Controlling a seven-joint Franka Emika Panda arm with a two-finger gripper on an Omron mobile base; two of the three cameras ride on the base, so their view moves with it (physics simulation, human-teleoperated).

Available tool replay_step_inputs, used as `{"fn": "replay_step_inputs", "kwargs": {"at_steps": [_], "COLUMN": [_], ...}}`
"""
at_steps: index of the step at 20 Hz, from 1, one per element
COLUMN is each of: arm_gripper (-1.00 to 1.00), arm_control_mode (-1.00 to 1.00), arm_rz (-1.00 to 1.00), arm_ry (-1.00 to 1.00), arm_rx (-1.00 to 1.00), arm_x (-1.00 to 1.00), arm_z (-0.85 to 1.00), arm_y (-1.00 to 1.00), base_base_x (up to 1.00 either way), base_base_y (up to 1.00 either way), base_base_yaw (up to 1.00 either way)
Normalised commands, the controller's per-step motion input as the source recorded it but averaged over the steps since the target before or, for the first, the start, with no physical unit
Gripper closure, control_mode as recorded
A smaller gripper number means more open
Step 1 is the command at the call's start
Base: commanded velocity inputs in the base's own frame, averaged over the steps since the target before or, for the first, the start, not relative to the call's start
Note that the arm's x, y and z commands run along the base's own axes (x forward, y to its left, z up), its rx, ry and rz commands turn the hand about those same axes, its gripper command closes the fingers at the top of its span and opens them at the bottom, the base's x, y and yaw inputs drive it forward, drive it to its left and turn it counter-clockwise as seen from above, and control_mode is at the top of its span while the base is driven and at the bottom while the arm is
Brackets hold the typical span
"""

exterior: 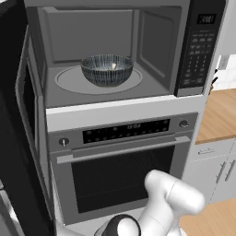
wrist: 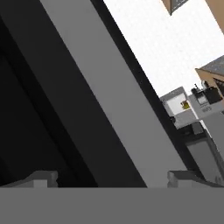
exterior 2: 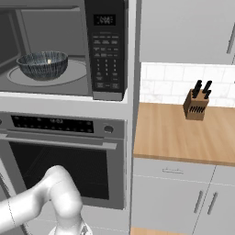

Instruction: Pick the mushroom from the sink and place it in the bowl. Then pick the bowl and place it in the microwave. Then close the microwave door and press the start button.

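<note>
Left base view first: I see the microwave (exterior: 115, 50) with its cavity exposed, and the bowl (exterior: 107, 69) sits upright on the round turntable (exterior: 73, 80), roughly centred on it. A small pale spot inside the bowl may be the mushroom, but it's too small for me to call. The microwave door (exterior: 18, 115) is swung wide open on the left and runs down the left edge of my picture. The keypad (exterior: 199, 46) sits to the right of the cavity. Below the microwave is the oven (exterior: 124, 170) with its long horizontal handle, door shut. My arm (exterior: 173, 198) rises from the lower right, in front of the oven

Right base view: the bowl (exterior 2: 42, 64) shows again on the turntable, left of the keypad (exterior 2: 104, 50). The oven (exterior 2: 64, 156) is beneath. To the right runs a wooden counter (exterior 2: 179, 133) with a knife block (exterior 2: 196, 104) standing on it near the tiled wall. My arm (exterior 2: 50, 197) bends in the lower left, low in front of the oven

Hand view: my gripper (wrist: 112, 179) has its two fingertips (wrist: 41, 178) spread far apart, released, with nothing between them. Beyond them I see a slanted grey band beside a dark panel, and I can't tell which surface that is
</note>
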Motion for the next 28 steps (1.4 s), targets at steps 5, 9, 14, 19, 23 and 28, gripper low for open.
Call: {"fn": "replay_step_inputs", "kwargs": {"at_steps": [5, 9, 14, 19, 23, 28], "arm_gripper": [-1.00, -1.00, -1.00, -1.00, -1.00, -1.00], "arm_control_mode": [-1.00, -1.00, -1.00, -1.00, -1.00, -1.00], "arm_rz": [0.00, 0.04, 0.15, 0.23, 0.28, 0.35], "arm_ry": [0.00, 0.05, 0.15, 0.18, 0.18, 0.17], "arm_rx": [0.02, 0.05, 0.09, 0.11, 0.12, 0.16], "arm_x": [-0.04, 0.00, -0.04, -0.13, -0.07, 0.00], "arm_z": [0.30, 0.24, 0.19, 0.06, 0.00, 0.05], "arm_y": [-0.84, -0.92, -0.90, -0.88, -0.91, -0.97], "base_base_x": [0.00, 0.00, 0.00, 0.00, 0.00, 0.00], "base_base_y": [0.00, 0.00, 0.00, 0.00, 0.00, 0.00], "base_base_yaw": [0.00, 0.00, 0.00, 0.00, 0.00, 0.00]}}
